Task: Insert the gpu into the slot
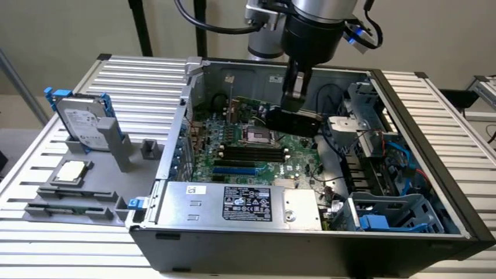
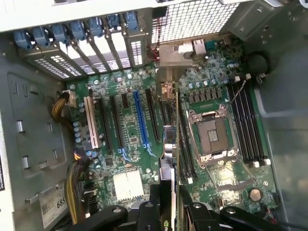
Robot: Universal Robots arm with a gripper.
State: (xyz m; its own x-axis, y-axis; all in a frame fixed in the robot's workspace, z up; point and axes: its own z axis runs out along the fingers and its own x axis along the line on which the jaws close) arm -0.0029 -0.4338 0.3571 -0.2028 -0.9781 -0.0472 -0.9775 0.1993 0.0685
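My gripper (image 1: 292,109) is shut on the gpu (image 1: 294,122), a black card hanging inside the open computer case above the green motherboard, over the area near the CPU socket (image 1: 259,136). The blue slot (image 1: 234,171) lies lower on the board toward the power supply, apart from the card. In the wrist view the gpu (image 2: 169,144) shows edge-on with its metal bracket toward the case's rear grille, held by my gripper (image 2: 168,211). It runs parallel to the blue slot (image 2: 141,120) but is offset toward the CPU socket (image 2: 211,134). The card is clear of the board.
A silver labelled power supply (image 1: 240,203) fills the near side of the case. Black memory slots (image 1: 252,154) lie beside the socket. Drive cage and blue cables (image 1: 387,215) sit at the exterior view's right. Outside, a hard drive (image 1: 81,122) and a CPU chip (image 1: 71,170) rest on grey fixtures.
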